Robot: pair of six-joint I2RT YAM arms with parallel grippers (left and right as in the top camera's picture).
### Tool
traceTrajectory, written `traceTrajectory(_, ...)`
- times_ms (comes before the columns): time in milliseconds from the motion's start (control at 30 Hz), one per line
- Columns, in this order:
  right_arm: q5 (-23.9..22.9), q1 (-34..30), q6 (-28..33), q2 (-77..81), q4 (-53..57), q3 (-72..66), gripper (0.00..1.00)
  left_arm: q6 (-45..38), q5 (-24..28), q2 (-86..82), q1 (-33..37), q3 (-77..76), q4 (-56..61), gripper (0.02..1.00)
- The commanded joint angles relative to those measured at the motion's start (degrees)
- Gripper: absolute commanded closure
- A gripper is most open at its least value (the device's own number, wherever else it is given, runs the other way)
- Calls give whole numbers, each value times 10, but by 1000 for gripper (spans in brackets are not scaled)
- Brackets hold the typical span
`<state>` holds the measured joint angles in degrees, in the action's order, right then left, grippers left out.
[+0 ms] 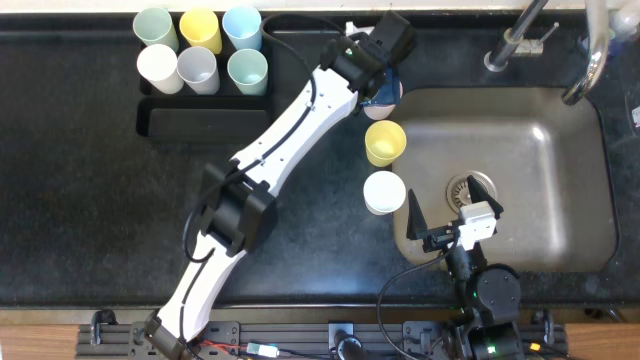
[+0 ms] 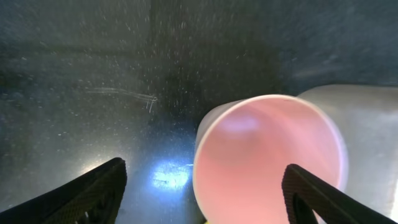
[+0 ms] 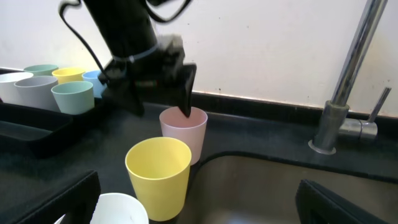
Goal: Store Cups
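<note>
Farthest back of the three cups by the sink stood the pink cup [image 2: 267, 155], upright on the dark counter [image 1: 100, 200] at the sink's [image 1: 530, 180] far left corner. We saw the left gripper [image 2: 204, 171] poised over it with its fingers spread wide, one on either side of the rim and holding nothing; whether either finger touched the cup we could not tell. Just beside the pink cup, along the sink's left edge, stood a yellow cup [image 1: 385, 142], and next to that a white cup [image 1: 384, 192], both upright with their mouths up.

We found the right gripper [image 1: 447, 200] over the sink basin near the drain, its fingers also wide apart and empty, well apart from the three cups.

Away to the left, against the back wall, lay a black tray [image 1: 200, 120] with six cups standing in two rows at its far end: pale green, yellow and light blue behind, white, grey and teal in front. We noted the tap [image 1: 520, 40] rising behind the sink.
</note>
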<state>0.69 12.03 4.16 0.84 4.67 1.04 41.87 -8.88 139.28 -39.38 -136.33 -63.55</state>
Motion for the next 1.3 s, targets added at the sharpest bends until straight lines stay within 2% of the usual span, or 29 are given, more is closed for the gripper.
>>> traceTrajectory(33, 3, -2, 1, -6, -3, -8, 7, 7, -16, 20, -2, -14, 5, 268)
traceTrajectory(100, 3, -2, 1, -6, -3, -8, 3, 6, -20, 24, -2, -14, 10, 432)
traceTrajectory(200, 3, -2, 1, -6, -3, -8, 3, 6, -19, 25, -2, -14, 18, 925)
traceTrajectory(233, 3, -2, 1, -6, -3, -8, 3, 3, -19, 25, -2, -14, 21, 985)
traceTrajectory(433, 3, -2, 1, -6, -3, -8, 3, -46, -32, -29, -5, -14, 32, 985)
traceTrajectory(667, 3, -2, 1, -6, -3, -8, 3, -46, -161, -204, 33, -8, -67, 985)
traceTrajectory(767, 3, -2, 1, -6, -3, -8, 3, -46, -187, -282, 84, 11, -115, 985)
traceTrajectory(967, 3, -2, 1, -6, -3, -8, 3, -38, -169, -439, 246, 155, -101, 985)
traceTrajectory(1033, 3, -2, 1, -6, -3, -8, 3, -5, -160, -488, 305, 233, -82, 985)
traceTrajectory(1133, 3, -2, 1, -6, -3, -8, 5, 106, -140, -530, 373, 341, -78, 985)
traceTrajectory(1300, 3, -2, 1, -6, -3, -8, 3, 273, -93, -541, 407, 466, -48, 985)
